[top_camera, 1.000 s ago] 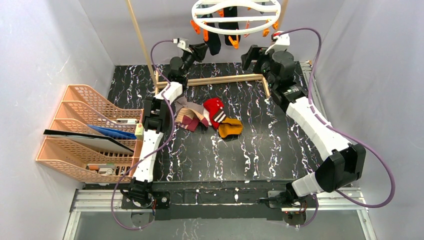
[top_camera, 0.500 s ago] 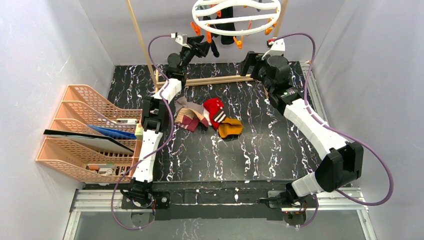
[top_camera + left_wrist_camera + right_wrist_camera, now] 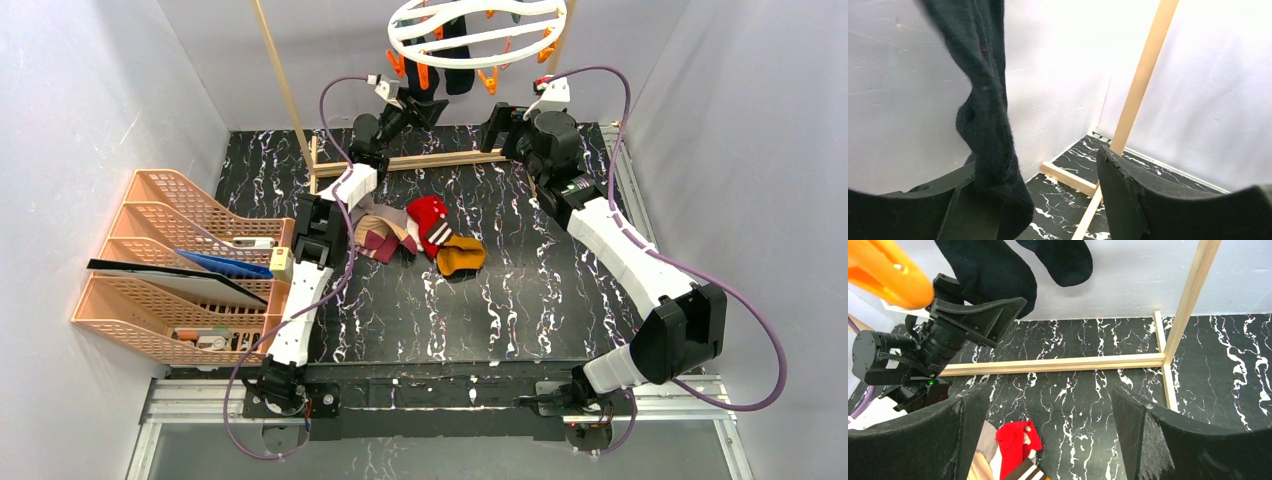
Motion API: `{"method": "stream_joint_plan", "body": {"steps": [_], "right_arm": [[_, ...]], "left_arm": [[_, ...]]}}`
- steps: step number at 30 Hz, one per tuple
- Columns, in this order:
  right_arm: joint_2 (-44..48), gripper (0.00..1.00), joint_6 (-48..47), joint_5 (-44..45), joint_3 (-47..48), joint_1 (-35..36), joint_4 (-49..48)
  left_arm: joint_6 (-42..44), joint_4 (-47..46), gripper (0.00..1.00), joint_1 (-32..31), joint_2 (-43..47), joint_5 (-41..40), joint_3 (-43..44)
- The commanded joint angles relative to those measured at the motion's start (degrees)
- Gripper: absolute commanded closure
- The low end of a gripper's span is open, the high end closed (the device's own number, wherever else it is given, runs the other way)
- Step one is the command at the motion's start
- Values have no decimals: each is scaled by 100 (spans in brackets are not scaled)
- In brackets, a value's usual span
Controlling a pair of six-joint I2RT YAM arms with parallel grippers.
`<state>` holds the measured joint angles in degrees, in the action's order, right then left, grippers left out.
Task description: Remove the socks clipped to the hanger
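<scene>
Left wrist view has a dark sock point(image 3: 988, 125) hanging down between the jaws of my left gripper point(image 3: 1048, 205). It lies against one finger point(image 3: 913, 210) while the other stands well off. The jaws are parted and nothing is pinched.

In the top view that sock and a second dark one hang from the hanger point(image 3: 400, 30), above the far bar of the rack point(image 3: 440, 160). The rest lie in a pile point(image 3: 415, 235) on the table point(image 3: 520, 300).

I judge the sock light, limp and stretchy, not fragile. It will likely stretch before its clip lets go, so I would take it high up, close to the clip, across its full thickness, and pull straight down.

My left arm is stretched up and forward, wrist tipped upward under the hanger. My right gripper point(image 3: 500, 125) sits near the left one, jaws wide and empty, with an orange clip point(image 3: 888, 275) close by.
</scene>
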<state>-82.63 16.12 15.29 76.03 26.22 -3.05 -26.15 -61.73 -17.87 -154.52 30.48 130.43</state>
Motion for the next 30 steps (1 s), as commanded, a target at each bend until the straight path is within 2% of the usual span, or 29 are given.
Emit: {"method": "stream_joint_plan", "body": {"steps": [1, 6, 11, 12, 13, 18, 21, 24, 30], "right_arm": [[36, 1, -71, 97, 17, -18, -197], [43, 1, -84, 103, 35, -21, -172], [88, 1, -108, 123, 17, -19, -168], [86, 1, -114, 122, 17, -20, -169], [78, 1, -112, 109, 22, -26, -170], [93, 1, -129, 74, 37, -28, -144], [98, 1, -135, 74, 18, -19, -145], [103, 1, -123, 55, -6, -23, -151], [152, 1, -36, -30, -97, 7, -226]], "left_arm": [[80, -195, 38, -103, 118, -51, 298], [424, -79, 38, -222, 85, -404, 290], [944, 106, 38, -252, 131, -1209, 169], [1012, 171, 41, -252, 111, -1447, 196], [1106, 231, 48, -260, 107, -1651, 213], [1543, 513, 98, -259, 139, -2444, 218], [1709, 535, 100, -252, 335, -2585, -42], [1919, 451, 100, -253, 770, -2519, -810], [2383, -126, 100, -250, 2364, -2650, -3400]]}}
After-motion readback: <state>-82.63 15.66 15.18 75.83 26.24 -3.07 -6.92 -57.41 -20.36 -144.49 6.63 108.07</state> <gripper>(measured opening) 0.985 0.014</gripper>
